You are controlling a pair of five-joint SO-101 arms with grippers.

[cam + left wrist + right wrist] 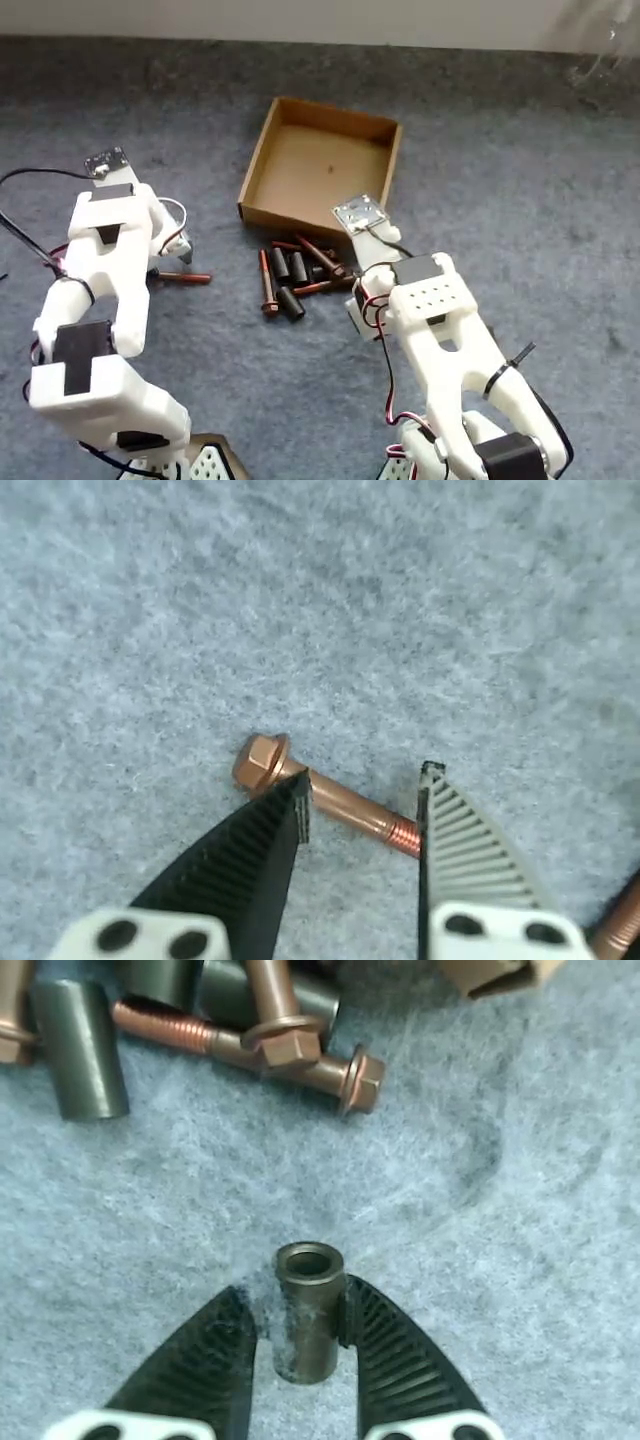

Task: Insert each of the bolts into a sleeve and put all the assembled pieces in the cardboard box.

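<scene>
White printed arms (110, 270), black ribbed jaws, red-black cables (386, 370)

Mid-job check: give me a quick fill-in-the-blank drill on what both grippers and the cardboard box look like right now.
The left gripper straddles a bolt on the carpet, with its jaws ____. The right gripper is ____ on a sleeve. The cardboard box is ____.
Missing words: open; shut; empty.

**Bolts and sleeves loose beside the box**

The open-topped cardboard box (262, 150) sits flat. Just beside it, coppery bolts (267, 281) and dark sleeves (291, 303) lie jumbled. A lone bolt (330, 802) lies well apart. An upright sleeve (308, 1312) is held in the right gripper near the pile.
</scene>
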